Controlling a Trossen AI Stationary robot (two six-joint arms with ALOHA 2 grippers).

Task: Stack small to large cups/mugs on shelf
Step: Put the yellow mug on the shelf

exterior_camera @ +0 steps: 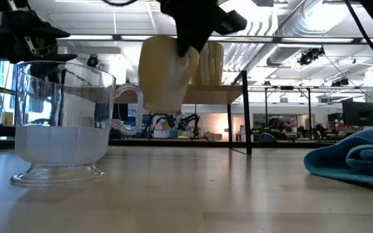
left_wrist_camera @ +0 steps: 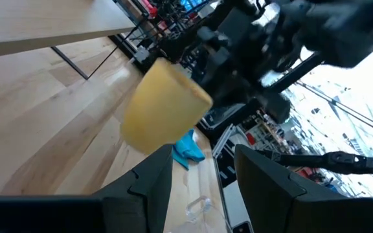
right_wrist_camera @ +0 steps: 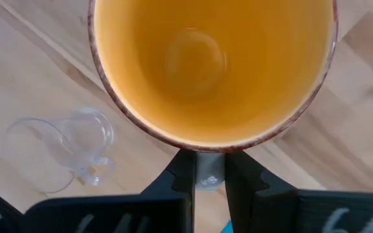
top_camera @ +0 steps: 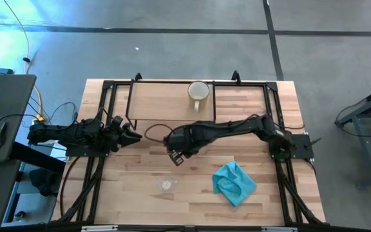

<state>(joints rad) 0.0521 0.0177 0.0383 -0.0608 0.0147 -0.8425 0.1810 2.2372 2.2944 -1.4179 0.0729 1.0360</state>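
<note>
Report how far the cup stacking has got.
Done: the cream mug stands on the shelf. In hand: the right gripper holds the orange mug above the table. Left: the glass cup sits on the tabletop. The left gripper waits open.

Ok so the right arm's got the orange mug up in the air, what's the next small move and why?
Probably carry the orange mug toward the shelf. The right pincer grips its handle, holding it above the tabletop, while the cream mug already stands on the shelf, open end up.
</note>
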